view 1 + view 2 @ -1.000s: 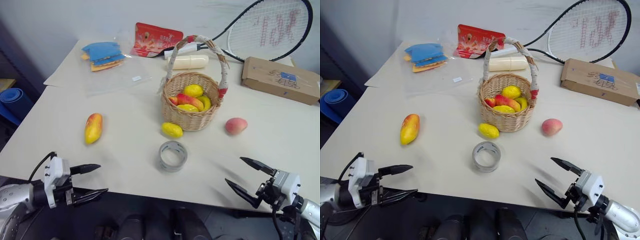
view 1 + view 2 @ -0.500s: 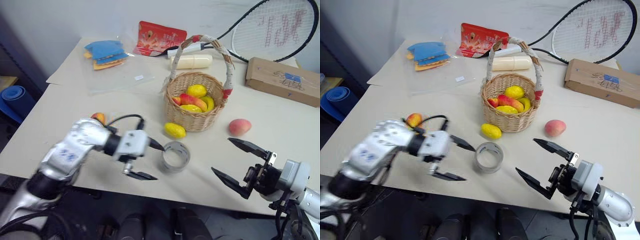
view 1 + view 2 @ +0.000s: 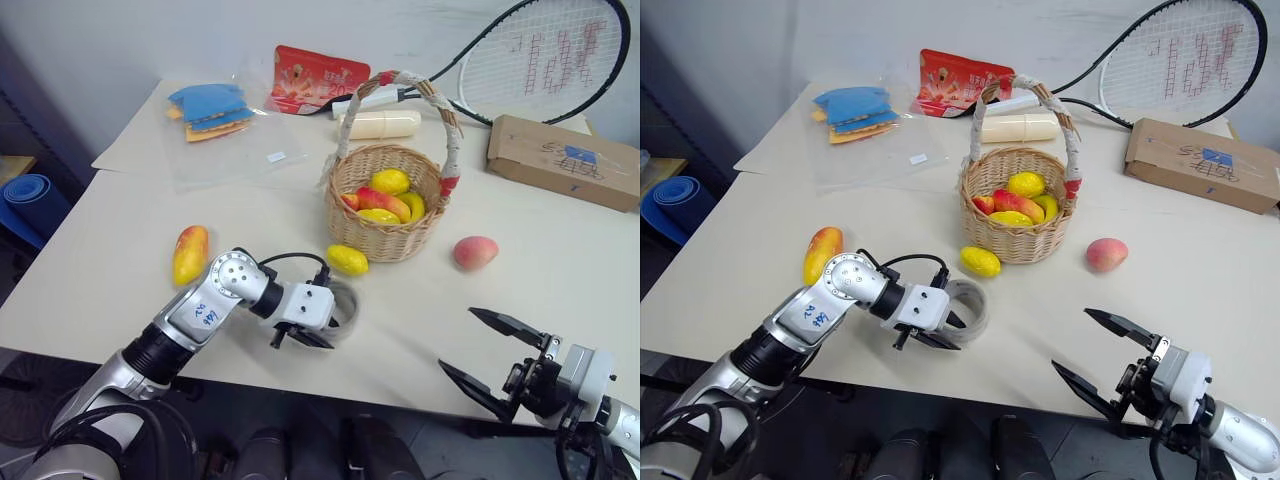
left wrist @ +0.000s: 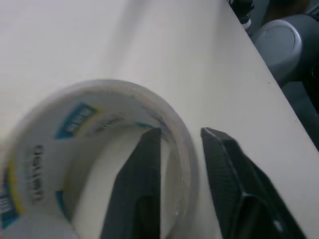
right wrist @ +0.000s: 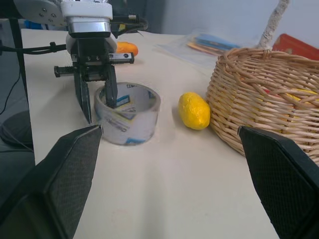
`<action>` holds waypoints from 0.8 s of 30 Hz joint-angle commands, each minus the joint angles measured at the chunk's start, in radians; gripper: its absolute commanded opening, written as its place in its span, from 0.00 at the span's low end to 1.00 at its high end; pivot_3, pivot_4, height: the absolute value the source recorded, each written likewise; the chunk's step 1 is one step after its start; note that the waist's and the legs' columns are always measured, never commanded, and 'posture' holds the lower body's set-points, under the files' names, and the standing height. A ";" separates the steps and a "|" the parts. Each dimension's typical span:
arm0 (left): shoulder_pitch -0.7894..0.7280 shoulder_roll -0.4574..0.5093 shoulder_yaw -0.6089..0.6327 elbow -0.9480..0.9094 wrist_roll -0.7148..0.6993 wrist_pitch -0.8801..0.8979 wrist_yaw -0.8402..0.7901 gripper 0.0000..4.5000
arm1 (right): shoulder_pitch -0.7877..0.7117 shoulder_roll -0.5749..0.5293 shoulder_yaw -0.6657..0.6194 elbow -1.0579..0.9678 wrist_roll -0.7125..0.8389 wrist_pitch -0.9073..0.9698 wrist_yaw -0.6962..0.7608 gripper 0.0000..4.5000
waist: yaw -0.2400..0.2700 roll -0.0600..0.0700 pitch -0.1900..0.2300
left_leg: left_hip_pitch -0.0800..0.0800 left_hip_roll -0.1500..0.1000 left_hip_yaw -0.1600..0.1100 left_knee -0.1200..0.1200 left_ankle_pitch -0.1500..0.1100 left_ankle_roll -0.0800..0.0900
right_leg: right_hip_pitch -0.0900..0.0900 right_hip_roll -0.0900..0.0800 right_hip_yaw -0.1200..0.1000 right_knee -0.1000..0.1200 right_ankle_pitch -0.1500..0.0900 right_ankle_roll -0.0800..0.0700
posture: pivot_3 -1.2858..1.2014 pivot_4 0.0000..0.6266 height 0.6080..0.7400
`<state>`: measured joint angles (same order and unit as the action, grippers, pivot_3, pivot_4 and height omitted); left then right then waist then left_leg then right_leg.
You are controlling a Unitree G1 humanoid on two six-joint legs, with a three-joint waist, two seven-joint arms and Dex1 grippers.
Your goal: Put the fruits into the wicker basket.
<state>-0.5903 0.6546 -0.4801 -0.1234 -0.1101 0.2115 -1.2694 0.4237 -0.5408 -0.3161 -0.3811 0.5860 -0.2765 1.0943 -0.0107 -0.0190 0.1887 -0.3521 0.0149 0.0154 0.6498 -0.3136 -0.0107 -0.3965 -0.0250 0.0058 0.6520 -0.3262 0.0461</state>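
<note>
The wicker basket (image 3: 392, 238) stands mid-table with several yellow and red fruits (image 3: 389, 181) inside. A lemon (image 3: 346, 260) lies just in front of it, a peach (image 3: 474, 252) to its right and a mango (image 3: 189, 254) far to its left. My left gripper (image 3: 958, 333) is at the grey tape roll (image 3: 971, 303), not yet shut on its near wall with one finger inside the ring and one outside, as the left wrist view shows at the fingers (image 4: 144, 164). My right gripper (image 3: 457, 340) hangs open over the table's front right edge, empty.
A cream cylinder (image 3: 380, 124), a red pouch (image 3: 315, 78) and a bag of blue cloths (image 3: 208, 108) lie behind the basket. A tennis racket (image 3: 540, 50) and a cardboard box (image 3: 565, 160) sit at the back right. The table's front edge runs just below both grippers.
My left arm swung in from the front left edge to the tape roll, and its open fingers drew closer about the roll's wall but have not yet shut on it. The right gripper stayed open and barely moved.
</note>
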 commanded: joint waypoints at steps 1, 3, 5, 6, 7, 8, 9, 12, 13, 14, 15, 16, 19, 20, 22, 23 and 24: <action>0.079 0.070 0.175 -0.143 -0.181 0.066 -0.042 0.08 | -0.042 0.025 0.034 0.069 0.055 -0.105 0.134 1.00 | -0.007 0.000 0.000 | 0.000 0.000 0.000 0.000 0.000 0.000 | 0.000 0.000 0.000 0.001 0.000 0.000 | 0.52 0.24 1.00; 0.135 0.106 0.284 -0.192 -0.257 0.129 -0.015 0.08 | -0.073 0.037 0.060 0.106 0.072 -0.120 0.180 1.00 | -0.008 0.000 0.000 | 0.001 0.001 -0.001 0.000 0.000 -0.001 | 0.000 0.000 -0.001 0.001 -0.001 -0.001 | 0.52 0.24 1.00; 0.243 0.171 0.506 -0.243 -0.366 0.263 0.050 0.08 | -0.127 0.066 0.116 0.136 0.105 -0.121 0.239 1.00 | -0.018 0.000 0.000 | 0.001 0.001 -0.002 0.001 0.001 -0.001 | 0.000 -0.001 -0.002 0.002 -0.001 -0.001 | 0.52 0.24 1.00; 0.302 0.199 0.614 -0.261 -0.400 0.315 0.081 0.08 | -0.148 0.080 0.142 0.145 0.118 -0.119 0.264 1.00 | -0.028 -0.001 0.001 | 0.001 0.001 -0.002 0.000 0.001 -0.001 | 0.000 -0.001 -0.002 0.002 -0.001 -0.001 | 0.52 0.24 1.00; 0.354 0.220 0.696 -0.276 -0.418 0.348 0.106 0.08 | -0.158 0.090 0.159 0.147 0.126 -0.115 0.278 1.00 | -0.028 -0.001 0.001 | 0.001 0.001 -0.002 -0.001 0.001 -0.001 | 0.000 -0.001 -0.002 0.002 -0.001 -0.002 | 0.52 0.24 1.00; 0.415 0.235 0.788 -0.283 -0.426 0.372 0.126 0.08 | -0.165 0.101 0.176 0.142 0.138 -0.105 0.289 1.00 | -0.026 -0.001 0.001 | 0.002 0.002 -0.003 -0.001 0.001 -0.001 | 0.000 -0.001 -0.003 0.003 -0.002 -0.004 | 0.52 0.24 1.00; 0.470 0.235 0.881 -0.283 -0.434 0.396 0.157 0.08 | -0.169 0.108 0.191 0.135 0.145 -0.101 0.298 1.00 | -0.023 0.000 0.002 | 0.005 0.002 -0.004 -0.001 0.001 -0.001 | 0.000 -0.001 -0.004 0.004 -0.002 -0.004 | 0.52 0.24 1.00; 0.606 0.208 1.141 -0.218 -0.425 0.433 0.253 0.08 | -0.186 0.121 0.231 0.121 0.153 -0.093 0.323 1.00 | -0.014 0.000 0.002 | 0.005 0.002 -0.005 -0.002 0.000 -0.002 | 0.000 -0.002 -0.005 0.003 -0.003 -0.005 | 0.52 0.24 1.00; 0.636 0.191 1.218 -0.168 -0.419 0.444 0.294 0.08 | -0.198 0.126 0.242 0.131 0.147 -0.098 0.333 1.00 | -0.013 0.000 0.002 | 0.005 0.002 -0.005 -0.002 0.000 -0.002 | 0.000 -0.002 -0.005 0.003 -0.003 -0.005 | 0.52 0.24 1.00; 0.654 0.177 1.269 -0.124 -0.414 0.441 0.327 0.08 | -0.210 0.132 0.250 0.144 0.140 -0.106 0.339 1.00 | -0.012 0.000 0.002 | 0.005 0.002 -0.006 -0.002 0.000 -0.003 | 0.001 -0.003 -0.006 0.002 -0.003 -0.005 | 0.52 0.24 1.00; 0.665 0.164 1.307 -0.067 -0.397 0.422 0.367 0.08 | -0.222 0.140 0.259 0.159 0.138 -0.114 0.350 1.00 | -0.011 0.000 0.002 | 0.005 0.001 -0.006 -0.002 0.000 -0.003 | 0.001 -0.003 -0.006 0.002 -0.003 -0.005 | 0.52 0.24 1.00; 0.672 0.159 1.328 0.001 -0.366 0.410 0.419 0.08 | -0.234 0.150 0.268 0.179 0.133 -0.122 0.361 1.00 | -0.011 0.000 0.002 | 0.005 0.001 -0.006 -0.002 0.000 -0.003 | 0.001 -0.003 -0.006 0.001 -0.003 -0.005 | 0.52 0.24 1.00; 0.692 0.167 1.320 0.149 -0.290 0.345 0.493 0.08 | -0.262 0.170 0.285 0.227 0.120 -0.149 0.392 1.00 | -0.010 -0.001 0.001 | 0.007 0.001 -0.006 -0.003 0.000 -0.003 | 0.003 -0.004 -0.006 0.001 -0.003 -0.005 | 0.52 0.24 1.00; 0.676 0.165 1.308 0.197 -0.285 0.329 0.508 0.08 | -0.270 0.177 0.287 0.242 0.115 -0.156 0.393 1.00 | -0.009 -0.002 0.001 | 0.007 0.001 -0.006 -0.003 0.000 -0.003 | 0.002 -0.004 -0.006 0.001 -0.003 -0.005 | 0.52 0.24 1.00; 0.646 0.159 1.284 0.277 -0.300 0.319 0.504 0.08 | -0.280 0.189 0.293 0.269 0.107 -0.172 0.397 1.00 | -0.003 -0.004 0.000 | 0.006 0.001 -0.006 -0.003 -0.001 -0.004 | 0.002 -0.004 -0.006 0.001 -0.003 -0.005 | 0.52 0.24 1.00; 0.638 0.159 1.262 0.308 -0.294 0.297 0.497 0.08 | -0.284 0.194 0.295 0.283 0.101 -0.181 0.400 1.00 | -0.001 -0.004 0.000 | 0.006 0.001 -0.006 -0.003 -0.001 -0.004 | 0.002 -0.005 -0.007 0.000 -0.003 -0.005 | 0.52 0.24 1.00; 0.619 0.155 1.241 0.334 -0.293 0.279 0.495 0.08 | -0.288 0.195 0.297 0.305 0.087 -0.201 0.410 1.00 | 0.002 -0.004 0.000 | 0.005 0.001 -0.006 -0.003 -0.001 -0.004 | 0.002 -0.005 -0.007 0.000 -0.003 -0.005 | 0.52 0.24 1.00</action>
<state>0.0540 0.8030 0.7716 0.1902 -0.4035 0.5381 -0.7683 0.1354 -0.3475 -0.0177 -0.0905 0.6835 -0.4420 1.4831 -0.0084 -0.0235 0.1887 -0.3468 0.0160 0.0093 0.6462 -0.3145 -0.0149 -0.3948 -0.0301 -0.0009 0.6523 -0.3295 0.0408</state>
